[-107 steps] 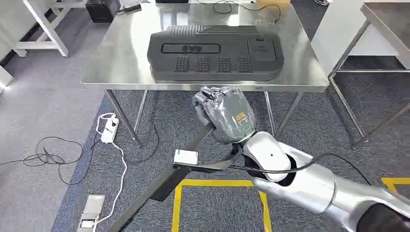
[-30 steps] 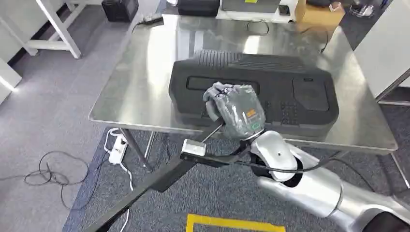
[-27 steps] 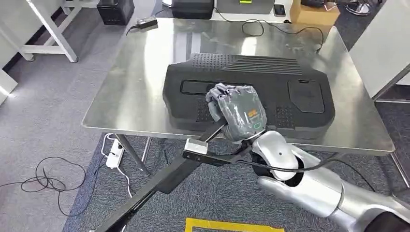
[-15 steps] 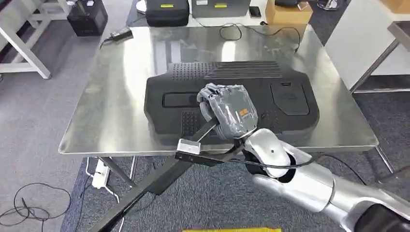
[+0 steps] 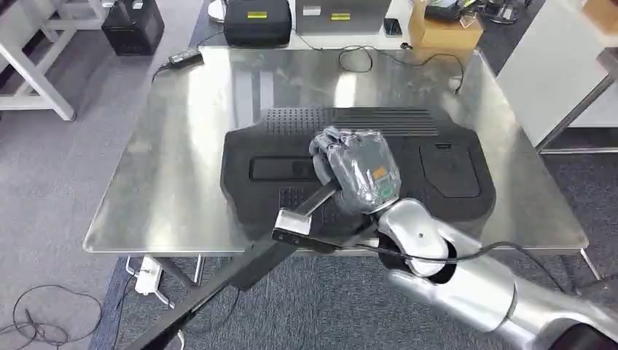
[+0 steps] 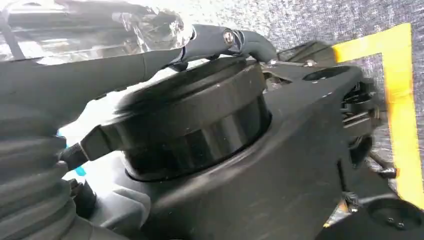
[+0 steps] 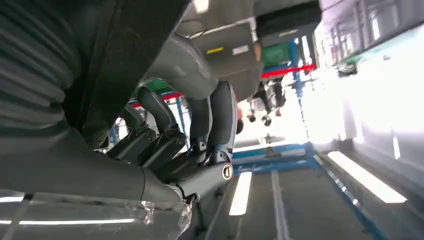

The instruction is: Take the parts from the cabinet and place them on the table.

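My right hand (image 5: 357, 171), wrapped in a clear plastic cover, grips the upper end of a long black bar (image 5: 240, 273) with a white tag (image 5: 291, 222). The bar slopes down past the table's near edge toward the floor. The hand hovers over a large black moulded part (image 5: 452, 175) lying flat on the steel table (image 5: 182, 146). In the right wrist view the dark fingers (image 7: 200, 130) curl around the bar (image 7: 125, 50). In the left wrist view a dark finger (image 6: 225, 40) of my left hand stretches out with nothing in it.
Black cases (image 5: 255, 22), a cardboard box (image 5: 441, 22) and cables (image 5: 379, 55) sit along the table's far edge. A power adapter (image 5: 182, 57) lies at the far left corner. A power strip (image 5: 149, 271) lies on the floor under the table. Another table (image 5: 583, 80) stands at the right.
The camera has come closer to the table, so the whole scene shifted. My right hand, still holding the bar, now sits over the black part rather than in front of the table edge.
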Robot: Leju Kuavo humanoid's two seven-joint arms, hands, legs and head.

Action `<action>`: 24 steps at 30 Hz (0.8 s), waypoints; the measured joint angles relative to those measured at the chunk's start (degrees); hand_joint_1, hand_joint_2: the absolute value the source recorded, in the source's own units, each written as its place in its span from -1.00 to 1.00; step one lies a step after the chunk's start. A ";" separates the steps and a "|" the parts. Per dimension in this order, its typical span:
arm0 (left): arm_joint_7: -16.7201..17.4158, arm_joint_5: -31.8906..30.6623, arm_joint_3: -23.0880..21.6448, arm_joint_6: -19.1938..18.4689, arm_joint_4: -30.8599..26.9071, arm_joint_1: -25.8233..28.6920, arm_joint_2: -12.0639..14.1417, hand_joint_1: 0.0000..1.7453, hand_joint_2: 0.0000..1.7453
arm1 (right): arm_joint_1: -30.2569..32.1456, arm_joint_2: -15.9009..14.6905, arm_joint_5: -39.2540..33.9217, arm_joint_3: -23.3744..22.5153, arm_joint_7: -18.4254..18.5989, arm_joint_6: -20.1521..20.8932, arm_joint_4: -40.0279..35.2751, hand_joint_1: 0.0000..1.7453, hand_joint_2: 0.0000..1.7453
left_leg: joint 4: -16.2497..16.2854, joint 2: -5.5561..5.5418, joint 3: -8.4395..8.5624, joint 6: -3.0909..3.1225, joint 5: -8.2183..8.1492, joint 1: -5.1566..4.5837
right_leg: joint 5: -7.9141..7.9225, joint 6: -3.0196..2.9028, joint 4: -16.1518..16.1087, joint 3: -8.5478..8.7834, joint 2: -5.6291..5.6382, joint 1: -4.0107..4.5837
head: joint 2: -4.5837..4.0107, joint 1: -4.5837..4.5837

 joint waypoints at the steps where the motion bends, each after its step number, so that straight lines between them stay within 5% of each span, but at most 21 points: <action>1: 0.02 -0.04 0.00 0.02 0.00 -0.02 0.00 -1.00 1.00 | 0.00 0.00 0.00 0.00 0.07 0.07 -0.02 1.00 1.00 | 0.25 0.05 0.45 -0.18 -0.03 -0.09 | -0.61 -0.21 -0.43 0.23 0.06 -0.01 | 0.00 -0.29; 4: 0.02 -0.02 0.00 0.04 0.02 0.02 0.09 -1.00 1.00 | -0.22 -0.02 0.09 -0.04 0.09 0.07 -0.02 1.00 1.00 | 3.57 0.01 0.26 -1.05 -1.69 -0.34 | -1.13 -1.03 -1.46 2.43 0.13 -0.85 | 0.00 -0.66; 7: 0.00 -0.04 0.00 0.04 0.00 -0.29 0.09 -1.00 1.00 | -0.30 0.09 0.09 -0.02 0.09 0.07 -0.02 1.00 1.00 | 15.36 0.00 -6.56 -1.79 -6.72 -0.18 | -1.89 -1.26 -1.44 3.17 0.19 -0.85 | 0.00 -2.08; 8: -0.26 -0.07 0.00 0.02 0.00 -0.40 0.09 -1.00 1.00 | -0.27 0.09 0.09 0.00 0.11 0.07 0.00 1.00 1.00 | 17.48 0.00 -8.17 -1.96 -6.97 -0.23 | -2.15 -1.27 -1.42 3.44 0.27 -0.85 | 0.00 -2.25; 10: -0.24 -0.09 0.00 0.02 0.00 -0.53 0.09 -1.00 1.00 | -0.27 0.11 0.65 0.00 0.43 -0.28 0.00 1.00 1.00 | 13.89 0.00 -7.40 -2.04 -2.91 -0.19 | -2.68 -1.09 -1.37 4.29 0.48 -0.88 | 0.00 -2.58; 12: -0.22 -0.02 0.00 0.04 0.00 -0.50 0.11 -1.00 1.00 | -0.39 0.11 1.72 -0.13 1.66 -1.59 0.00 1.00 1.00 | 4.55 -0.01 -4.43 -2.08 4.00 0.07 | -3.30 -0.74 -1.24 5.16 0.64 -0.97 | 0.00 -2.84; 13: -0.09 0.07 0.00 0.04 0.00 -0.47 0.09 -1.00 1.00 | -0.59 0.09 2.14 -0.31 2.21 -2.43 0.04 1.00 1.00 | 3.26 -0.46 -4.35 -2.02 4.13 0.11 | -3.37 -0.55 -1.35 5.14 0.67 -0.82 | 0.00 -2.97; 14: -0.09 0.07 0.00 0.04 0.00 -0.42 0.09 -1.00 1.00 | -1.07 0.09 2.45 -0.59 2.64 -3.41 0.07 1.00 1.00 | 1.54 -0.30 -5.32 -1.57 2.36 -0.23 | -3.14 -0.21 -0.97 4.71 0.87 -0.85 | 0.00 -3.16; 15: -0.09 0.09 0.00 0.06 0.00 -0.19 0.09 -1.00 1.00 | -1.71 0.07 2.56 -1.00 3.01 -4.29 0.09 1.00 1.00 | 1.53 -0.15 -5.00 -0.68 3.68 -0.22 | -3.39 0.17 -0.55 4.09 0.99 -0.63 | 0.00 -3.22; 16: -0.24 0.07 0.00 0.06 0.00 -0.16 0.09 -1.00 1.00 | -2.00 0.02 2.64 -1.58 3.26 -4.59 0.09 1.00 1.00 | 1.48 -0.15 -5.00 -0.45 3.56 -0.29 | -3.54 0.41 -0.64 4.17 0.97 -0.70 | 0.00 -2.84; 17: -0.24 0.07 0.00 0.09 0.00 -0.23 0.00 -1.00 1.00 | -2.65 -0.20 2.60 -2.14 3.32 -4.74 0.09 1.00 1.00 | 1.06 -0.16 -4.96 -0.58 3.67 -0.12 | -4.17 0.18 -0.35 4.15 0.93 -0.51 | 0.00 -2.62; 18: -0.24 0.07 0.00 0.09 0.00 -0.26 0.00 -1.00 1.00 | -3.16 -0.35 2.53 -2.69 3.37 -4.85 0.07 1.00 1.00 | 1.13 -0.18 -4.92 -0.61 3.66 -0.23 | -3.86 -1.06 -0.43 4.18 0.92 -0.52 | 0.00 -2.34; 24: -0.85 -0.46 0.00 0.02 0.00 -0.27 -0.02 -1.00 1.00 | -7.10 -0.50 1.90 -5.03 3.37 -5.11 0.24 1.00 1.00 | 1.10 -0.21 -4.77 -0.39 3.55 -0.33 | -3.73 -0.72 -1.23 4.76 0.89 -0.52 | 0.00 -0.98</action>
